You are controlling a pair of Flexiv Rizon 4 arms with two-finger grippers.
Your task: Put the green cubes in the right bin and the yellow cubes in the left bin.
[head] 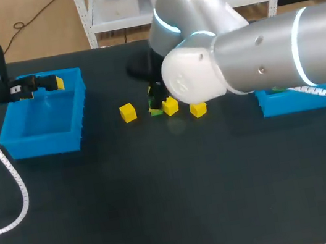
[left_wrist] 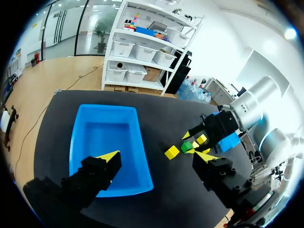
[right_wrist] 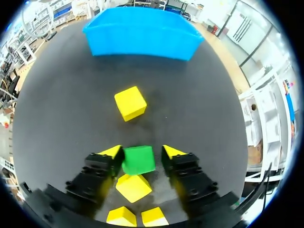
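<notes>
Right hand (right_wrist: 142,152) is straddling green cube (right_wrist: 138,160) w/ fingers apart, not clamping yet; next: close, lift, carry to right bin (head: 291,103). Left hand (left_wrist: 156,156) is hovering, fingers spread.

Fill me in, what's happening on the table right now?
Cube sorting, mid-pick. The right gripper is down in the cube cluster, fingers open on either side of the green cube, not yet clamped. Yellow cubes lie loose around it. The left gripper hangs open and empty above the left bin, which holds no cubes.
</notes>
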